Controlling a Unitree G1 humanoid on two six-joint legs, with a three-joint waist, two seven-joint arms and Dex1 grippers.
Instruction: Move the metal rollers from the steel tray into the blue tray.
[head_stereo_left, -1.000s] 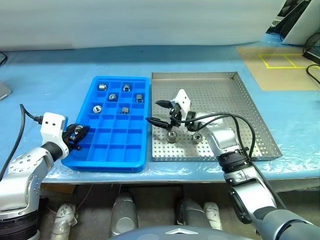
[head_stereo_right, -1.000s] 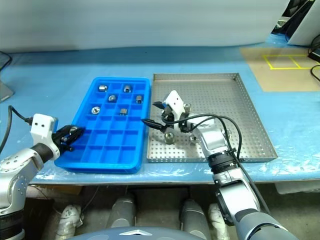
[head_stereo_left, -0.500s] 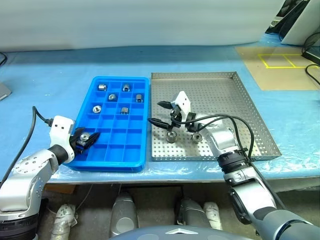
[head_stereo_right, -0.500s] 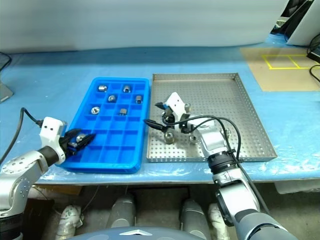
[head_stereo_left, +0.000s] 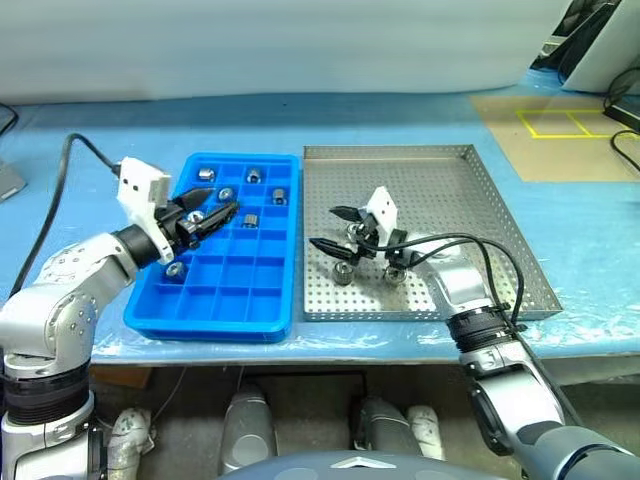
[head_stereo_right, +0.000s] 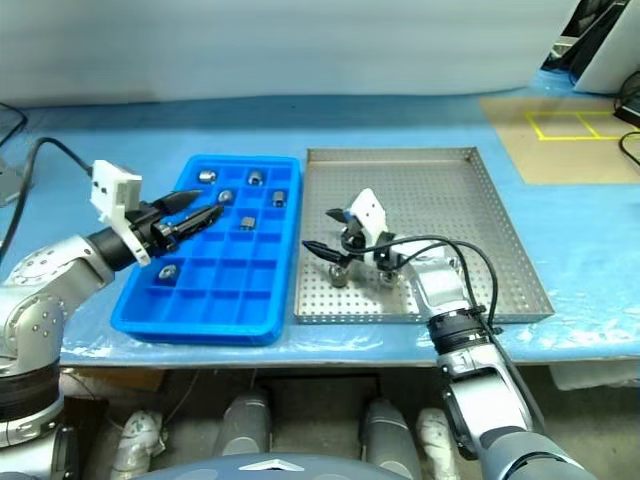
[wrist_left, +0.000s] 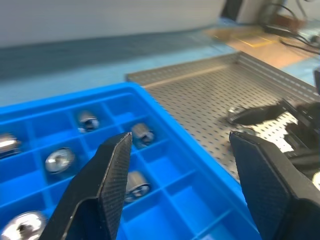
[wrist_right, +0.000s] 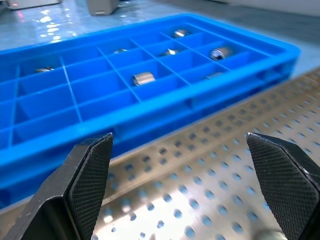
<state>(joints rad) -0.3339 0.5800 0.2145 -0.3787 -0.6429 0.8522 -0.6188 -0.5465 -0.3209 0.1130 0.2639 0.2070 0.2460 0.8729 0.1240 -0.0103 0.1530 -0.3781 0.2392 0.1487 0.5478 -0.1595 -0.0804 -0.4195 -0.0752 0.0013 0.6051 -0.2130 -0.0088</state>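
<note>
The blue tray (head_stereo_left: 285, 250) lies left of the steel tray (head_stereo_left: 400, 151) on the blue-covered table. Several metal rollers sit in the blue tray's far compartments (head_stereo_left: 252, 175), and one lies alone near its left side (head_stereo_left: 175, 270). My left gripper (head_stereo_left: 218, 207) hovers open and empty over the tray's left half, pointing right; between its fingers (wrist_left: 100, 185) show more rollers (wrist_left: 142, 134). Two rollers (head_stereo_left: 343, 275) (head_stereo_left: 395, 275) stand on the steel tray's near-left floor. My right gripper (head_stereo_left: 323, 227) is open just above and beside them, holding nothing.
A brown mat with a yellow taped square (head_stereo_left: 565, 120) lies at the far right. Dark equipment (head_stereo_left: 600, 30) stands in the back right corner. A black cable (head_stereo_left: 75, 150) runs from my left wrist. The table's front edge is close below both trays.
My left gripper opened and let a roller drop into the blue tray's left side, then rose and swung right over the tray. My right gripper shifted slightly right, still open.
</note>
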